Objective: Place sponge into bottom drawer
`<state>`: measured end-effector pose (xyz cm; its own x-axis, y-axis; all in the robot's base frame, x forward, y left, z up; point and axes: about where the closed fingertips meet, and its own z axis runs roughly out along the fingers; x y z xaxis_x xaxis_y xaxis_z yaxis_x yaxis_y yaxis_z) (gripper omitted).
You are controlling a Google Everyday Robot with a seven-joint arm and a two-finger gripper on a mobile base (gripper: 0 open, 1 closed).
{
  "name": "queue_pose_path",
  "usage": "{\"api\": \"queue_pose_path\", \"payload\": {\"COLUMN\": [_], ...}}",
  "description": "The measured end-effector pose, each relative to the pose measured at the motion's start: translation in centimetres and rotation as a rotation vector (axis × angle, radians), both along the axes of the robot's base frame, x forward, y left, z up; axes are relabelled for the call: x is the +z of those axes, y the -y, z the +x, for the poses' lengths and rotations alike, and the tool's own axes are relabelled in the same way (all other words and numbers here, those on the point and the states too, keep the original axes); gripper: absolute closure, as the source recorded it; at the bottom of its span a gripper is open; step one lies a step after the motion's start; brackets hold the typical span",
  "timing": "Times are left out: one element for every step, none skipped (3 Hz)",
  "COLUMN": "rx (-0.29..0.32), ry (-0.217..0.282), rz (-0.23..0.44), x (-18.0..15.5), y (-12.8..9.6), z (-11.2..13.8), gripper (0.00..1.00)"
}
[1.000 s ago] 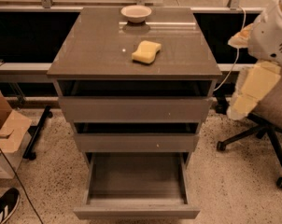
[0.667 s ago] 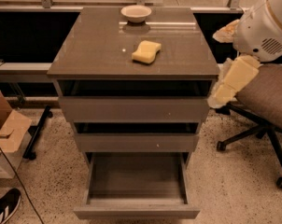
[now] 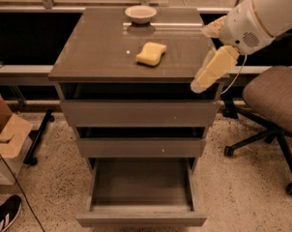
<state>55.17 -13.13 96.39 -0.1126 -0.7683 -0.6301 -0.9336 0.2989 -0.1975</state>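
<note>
The pale-yellow sponge (image 3: 152,53) lies on the top of the grey-brown cabinet (image 3: 97,47), near the middle. The bottom drawer (image 3: 141,220) is pulled out and open, and its tray shows nothing inside. The two drawers above it are pushed in, or nearly so. My gripper (image 3: 211,66) hangs from the white arm over the right front corner of the cabinet top, to the right of the sponge and apart from it. It holds nothing that I can see.
A round cream bowl (image 3: 140,13) stands at the back of the cabinet top. An office chair (image 3: 276,98) stands to the right of the cabinet. A cardboard box (image 3: 6,139) and a black shoe (image 3: 3,214) are on the floor at the left.
The arm has moved left, from beside the cabinet's right side to over the right front corner of its top. The sponge and the drawers have not moved.
</note>
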Motion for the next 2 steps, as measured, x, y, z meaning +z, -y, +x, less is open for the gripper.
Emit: {"api": "queue_pose_path", "payload": {"rx": [0.009, 0.008], "ry": [-0.015, -0.014], "rz": [0.044, 0.049], "x": [-0.55, -0.65], "y": [-1.34, -1.48], "z": [2.45, 2.71], "gripper": [0.00, 0.00]}}
